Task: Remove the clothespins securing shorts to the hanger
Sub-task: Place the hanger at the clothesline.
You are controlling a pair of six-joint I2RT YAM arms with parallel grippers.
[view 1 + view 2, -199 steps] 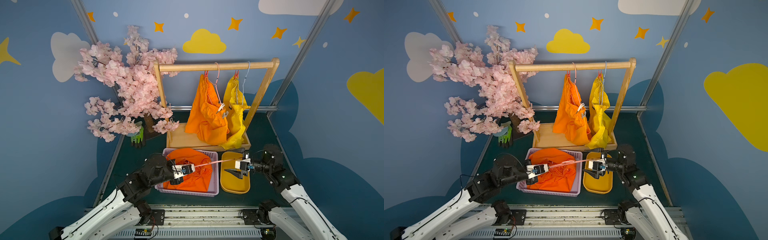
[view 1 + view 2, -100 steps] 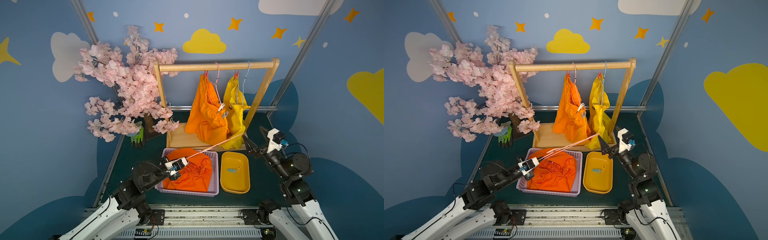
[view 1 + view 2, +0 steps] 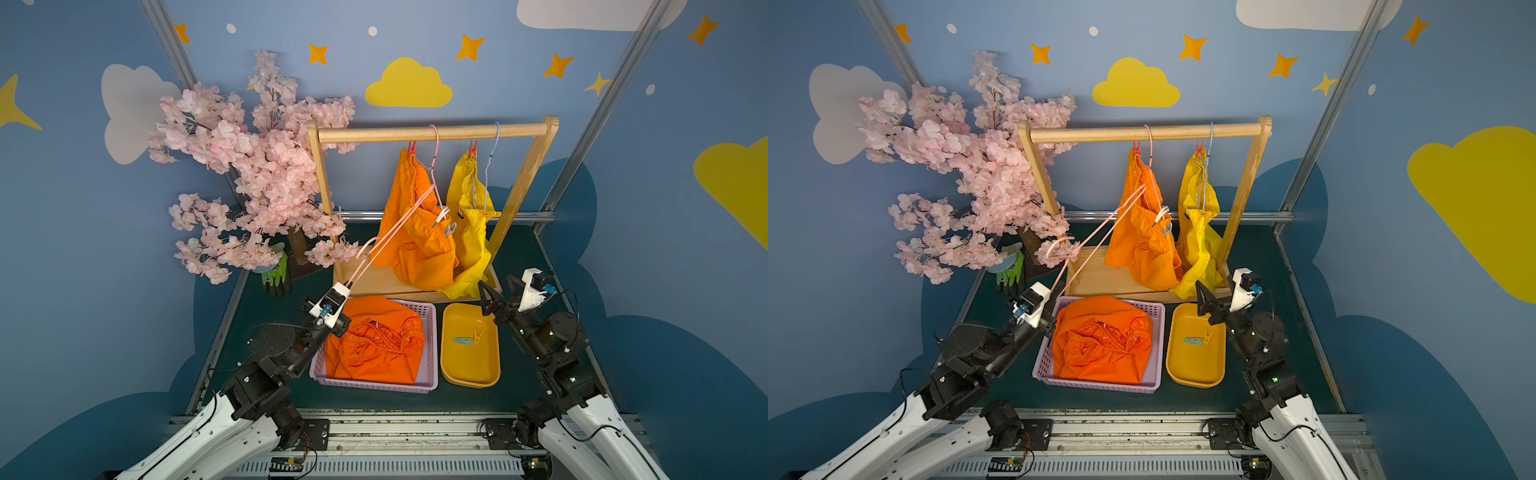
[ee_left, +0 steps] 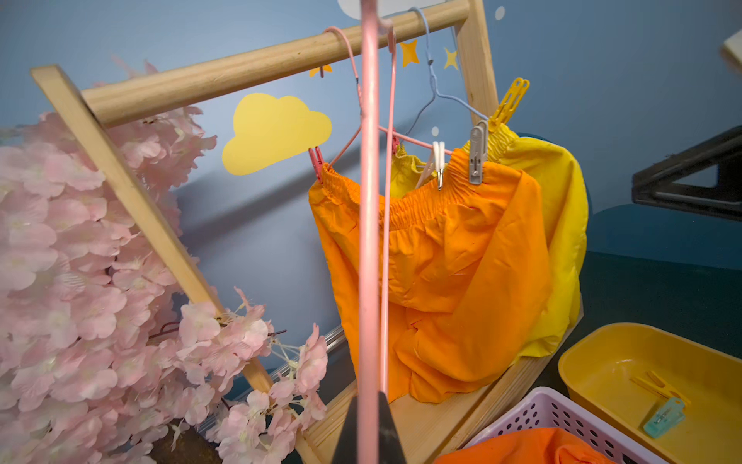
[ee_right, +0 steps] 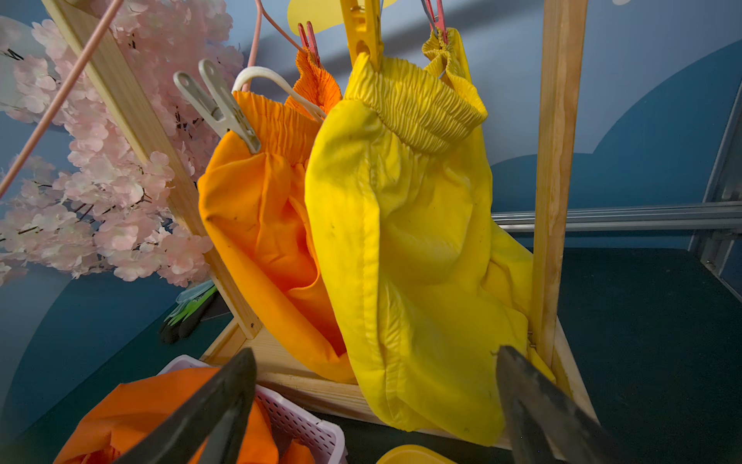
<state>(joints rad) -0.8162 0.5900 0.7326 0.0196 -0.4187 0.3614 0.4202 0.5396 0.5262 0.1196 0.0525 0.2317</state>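
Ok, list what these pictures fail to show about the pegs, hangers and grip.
- Left gripper fingers: the bottom edge of the left wrist view crops them where they pinch the pink hanger.
- Yellow clothespin on the yellow shorts: top cut off in the right wrist view.
- Orange shorts in the basket: folds hide whatever lies beneath, in both top views.
- Clothespins in the yellow tray: too small in a top view for detail.

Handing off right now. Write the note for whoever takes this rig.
Left gripper: jaws shut on a bare pink hanger, off the rack.
Right gripper: jaws open, empty, by the yellow tray.
Done: one pair of orange shorts in the basket; two clothespins in the tray.
Left: hanging orange shorts pinned by red peg and grey peg; yellow shorts by second red peg and yellow peg.
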